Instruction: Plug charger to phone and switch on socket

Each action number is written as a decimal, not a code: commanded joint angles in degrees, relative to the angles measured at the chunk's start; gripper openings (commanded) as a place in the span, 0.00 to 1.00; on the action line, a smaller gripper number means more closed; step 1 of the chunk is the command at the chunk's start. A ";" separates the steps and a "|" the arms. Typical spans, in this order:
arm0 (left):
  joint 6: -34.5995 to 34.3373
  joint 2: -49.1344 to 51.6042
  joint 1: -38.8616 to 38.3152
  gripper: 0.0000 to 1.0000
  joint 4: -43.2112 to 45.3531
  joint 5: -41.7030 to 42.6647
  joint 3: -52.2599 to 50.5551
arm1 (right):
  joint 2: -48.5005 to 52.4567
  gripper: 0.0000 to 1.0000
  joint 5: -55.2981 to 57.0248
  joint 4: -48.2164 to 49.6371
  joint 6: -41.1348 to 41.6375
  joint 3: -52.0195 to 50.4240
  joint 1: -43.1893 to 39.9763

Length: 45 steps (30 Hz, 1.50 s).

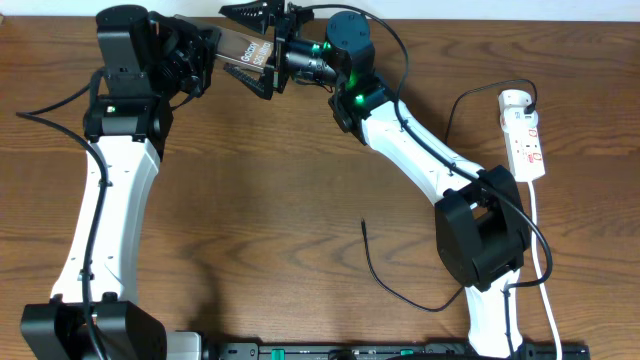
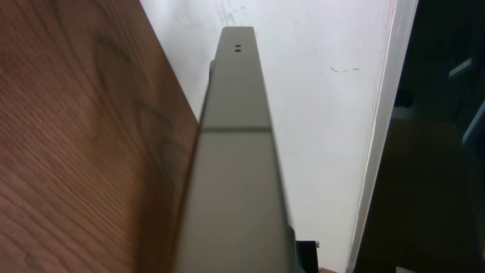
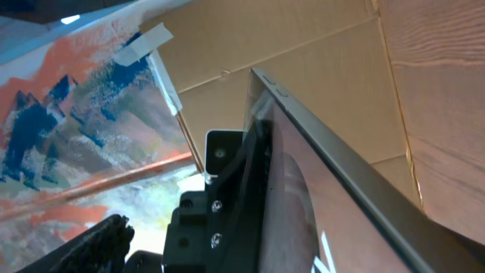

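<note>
Bronze phone point(image 1: 240, 52): held up off the table point(image 1: 250, 220) at its far edge, between both grippers; stiff, flat, smooth, probably slippery; glass face, so best gripped by the long edges, clear of the port end
Left gripper point(image 1: 200, 62): seems clamped on one end of the phone; its fingers are outside its own wrist view, which shows only the phone's edge
Right gripper point(image 1: 256, 50): jaws spread wide, straddling the other end; grips nothing
Charger point(image 1: 385, 280): limp black cable lying on the table, well apart from the phone; light, floppy; take it just behind the tip point(image 1: 364, 224)
Socket point(image 1: 522, 135): at the right edge; switch too small to read
Hidden: phone's port; cable's run behind the right arm point(image 1: 420, 160)
</note>
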 commanded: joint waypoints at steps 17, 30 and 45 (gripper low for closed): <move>2.93 -0.04 16.37 0.08 0.37 18.99 -0.15 | -0.44 0.99 -11.15 -2.91 -23.08 0.79 -4.70; 9.55 0.09 21.00 0.07 1.03 49.40 -0.15 | -0.70 0.99 -9.16 -46.05 -68.59 0.83 -5.86; 28.35 6.64 12.20 0.07 1.03 64.24 -0.15 | -4.98 0.99 39.19 -99.60 -91.69 19.91 -5.90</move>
